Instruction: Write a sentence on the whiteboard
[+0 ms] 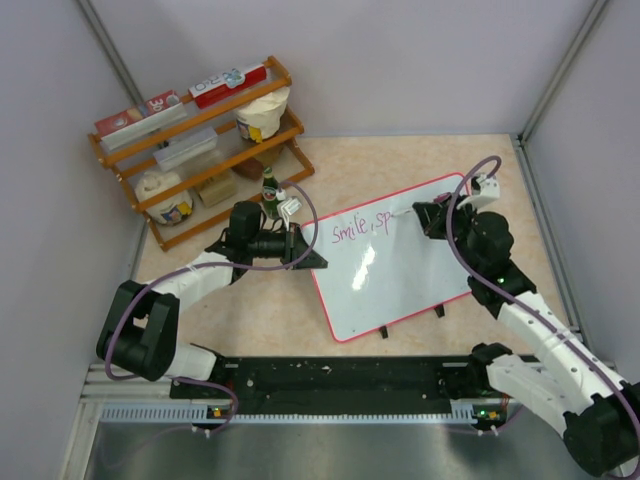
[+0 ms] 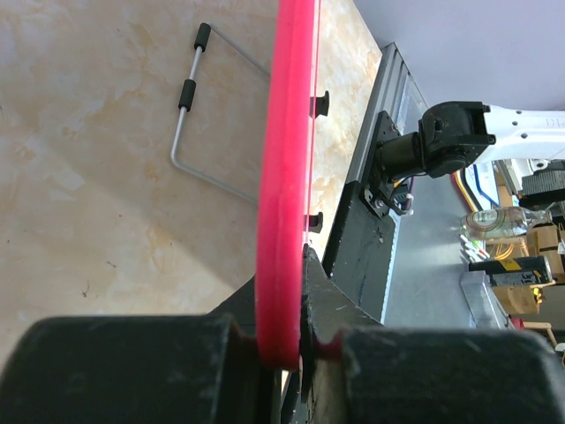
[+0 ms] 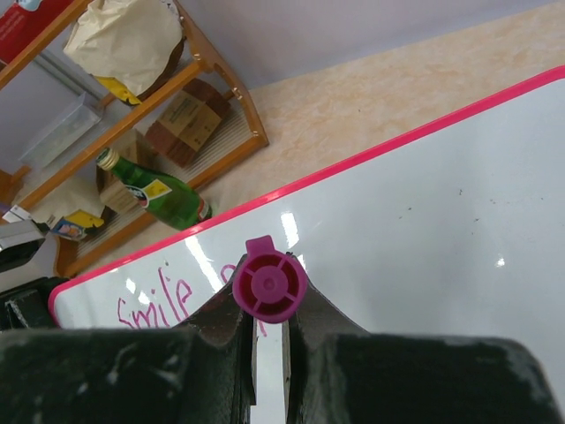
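The whiteboard [image 1: 400, 270], glossy white with a pink frame, lies tilted at mid-table. On its upper left runs the sentence [image 1: 358, 228] in pink cursive, reading "Smile, sp". My left gripper [image 1: 300, 248] is shut on the board's left edge; in the left wrist view the pink whiteboard frame [image 2: 287, 177] sits pinched in the left gripper [image 2: 296, 344]. My right gripper [image 1: 428, 215] is shut on a magenta marker [image 3: 269, 284], seen end-on over the whiteboard [image 3: 424, 221]. The marker's tip is hidden. The sentence [image 3: 154, 309] shows to its left.
A wooden rack [image 1: 200, 130] with boxes and tubs stands at the back left, with a green bottle [image 1: 268, 190] in front of it. A bent wire stand [image 2: 190, 115] props up the board. The black rail [image 1: 340, 375] runs along the near edge.
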`<action>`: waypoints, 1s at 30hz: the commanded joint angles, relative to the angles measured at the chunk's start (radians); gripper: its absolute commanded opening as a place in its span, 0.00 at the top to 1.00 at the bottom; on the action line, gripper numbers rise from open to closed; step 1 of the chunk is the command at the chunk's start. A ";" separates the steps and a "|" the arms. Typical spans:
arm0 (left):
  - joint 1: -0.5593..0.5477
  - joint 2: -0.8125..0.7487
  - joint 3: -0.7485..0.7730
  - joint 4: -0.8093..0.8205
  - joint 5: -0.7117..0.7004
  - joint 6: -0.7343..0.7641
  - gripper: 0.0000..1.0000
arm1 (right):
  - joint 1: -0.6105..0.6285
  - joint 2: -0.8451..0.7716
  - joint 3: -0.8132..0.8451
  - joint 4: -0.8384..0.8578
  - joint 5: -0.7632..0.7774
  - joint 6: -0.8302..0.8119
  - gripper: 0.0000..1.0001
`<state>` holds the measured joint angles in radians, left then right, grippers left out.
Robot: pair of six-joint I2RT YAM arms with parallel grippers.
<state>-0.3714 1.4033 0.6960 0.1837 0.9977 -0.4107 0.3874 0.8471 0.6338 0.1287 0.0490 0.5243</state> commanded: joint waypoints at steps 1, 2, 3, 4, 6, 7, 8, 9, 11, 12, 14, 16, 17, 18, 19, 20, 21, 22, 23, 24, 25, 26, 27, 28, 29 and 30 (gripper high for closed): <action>-0.046 0.034 -0.061 -0.127 -0.146 0.242 1.00 | -0.016 0.021 0.067 0.049 0.018 -0.014 1.00; -0.046 0.034 -0.061 -0.127 -0.146 0.242 1.00 | -0.013 0.020 0.069 0.052 0.018 -0.012 1.00; -0.046 0.034 -0.059 -0.127 -0.146 0.243 1.00 | -0.016 0.024 0.069 0.058 0.017 -0.014 1.00; -0.046 0.034 -0.059 -0.127 -0.148 0.243 1.00 | -0.015 0.023 0.070 0.061 0.014 -0.012 1.00; -0.046 0.034 -0.061 -0.124 -0.145 0.242 1.00 | -0.016 0.024 0.073 0.065 0.018 -0.014 1.00; -0.046 0.034 -0.061 -0.124 -0.145 0.242 1.00 | -0.016 0.026 0.075 0.065 0.023 -0.014 1.00; -0.046 0.034 -0.061 -0.122 -0.145 0.240 1.00 | -0.016 0.026 0.075 0.065 0.026 -0.012 1.00; -0.046 0.036 -0.061 -0.122 -0.145 0.240 1.00 | -0.016 0.030 0.075 0.069 0.028 -0.014 1.00; -0.046 0.037 -0.062 -0.122 -0.145 0.242 1.00 | -0.016 0.036 0.078 0.072 0.026 -0.015 1.00; -0.046 0.037 -0.062 -0.121 -0.145 0.240 1.00 | -0.016 0.038 0.079 0.074 0.025 -0.014 1.00; -0.046 0.037 -0.066 -0.119 -0.145 0.240 1.00 | -0.016 0.044 0.083 0.077 0.023 -0.015 1.00; -0.046 0.039 -0.062 -0.119 -0.145 0.240 1.00 | -0.015 0.050 0.081 0.080 0.026 -0.014 1.00; -0.046 0.039 -0.062 -0.119 -0.145 0.242 1.00 | -0.016 0.052 0.081 0.081 0.026 -0.017 1.00; -0.046 0.039 -0.062 -0.119 -0.146 0.242 1.00 | -0.015 0.055 0.078 0.081 0.032 -0.018 1.00; -0.046 0.039 -0.062 -0.119 -0.146 0.242 1.00 | -0.015 0.061 0.076 0.081 0.034 -0.018 1.00; -0.046 0.039 -0.066 -0.119 -0.145 0.240 1.00 | -0.016 0.064 0.073 0.080 0.040 -0.021 1.00; -0.046 0.039 -0.064 -0.119 -0.145 0.240 1.00 | -0.015 0.066 0.070 0.078 0.043 -0.020 1.00; -0.046 0.039 -0.064 -0.118 -0.145 0.240 1.00 | -0.016 0.066 0.066 0.078 0.048 -0.021 1.00; -0.046 0.039 -0.064 -0.119 -0.145 0.240 1.00 | -0.015 0.066 0.060 0.083 0.051 -0.018 1.00; -0.046 0.040 -0.062 -0.119 -0.146 0.242 1.00 | -0.015 0.066 0.053 0.089 0.052 -0.017 1.00; -0.046 0.040 -0.062 -0.119 -0.146 0.242 1.00 | -0.016 0.066 0.050 0.094 0.051 -0.015 1.00; -0.046 0.040 -0.062 -0.119 -0.146 0.242 1.00 | -0.016 0.067 0.052 0.092 0.051 -0.015 1.00; -0.046 0.040 -0.062 -0.119 -0.146 0.242 1.00 | -0.016 0.070 0.052 0.091 0.049 -0.015 1.00; -0.044 0.040 -0.062 -0.119 -0.145 0.240 1.00 | -0.016 0.070 0.052 0.091 0.048 -0.014 1.00; -0.046 0.039 -0.066 -0.119 -0.145 0.240 1.00 | -0.016 0.073 0.053 0.089 0.048 -0.014 1.00; -0.046 0.037 -0.062 -0.119 -0.146 0.240 1.00 | -0.016 0.070 0.053 0.086 0.048 -0.015 1.00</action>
<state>-0.3714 1.4033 0.6956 0.1837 0.9970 -0.4110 0.3832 0.9108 0.6575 0.1871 0.0734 0.5240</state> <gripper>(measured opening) 0.091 0.071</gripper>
